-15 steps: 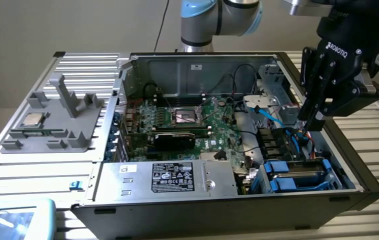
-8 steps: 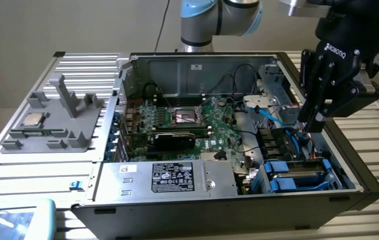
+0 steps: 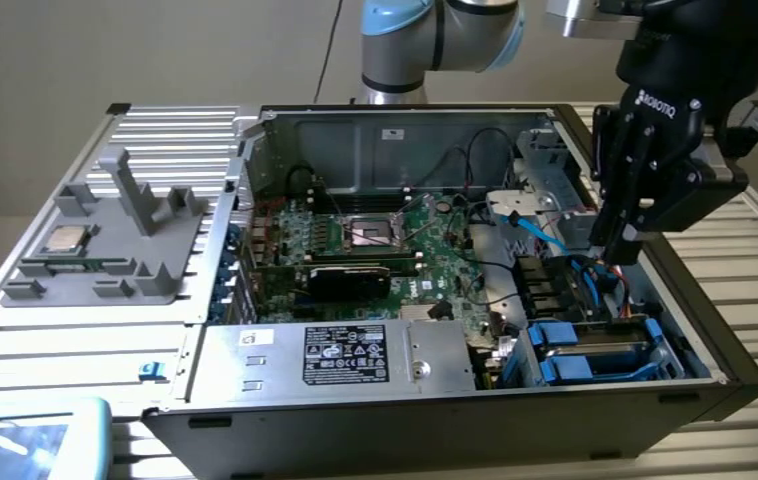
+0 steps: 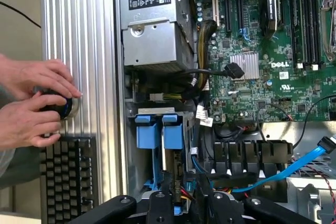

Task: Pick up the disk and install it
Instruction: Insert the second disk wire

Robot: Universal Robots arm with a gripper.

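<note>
Looking into the open computer case (image 3: 352, 120), I see my pincer (image 3: 626, 245) hanging over the corner where the drive bays are, just above the black connectors (image 3: 546, 280) and the blue data cable (image 3: 539, 235). Its fingers (image 3: 615, 180) point down into the case, but whether they are spread or pressed together I cannot tell, and I see nothing between them. The disk (image 3: 599, 352) sits in its blue frame, low in a bay of the case, below the pincer and a little toward the near wall, not touching it. From the wrist camera the blue frame (image 4: 157, 129) stands just beyond the pincer's black links (image 4: 157, 208). The case lies on a ribbed metal table (image 3: 72, 330). Beside the case, two hands (image 4: 31, 103) hold a round black knob next to a keyboard (image 4: 65, 182).
</note>
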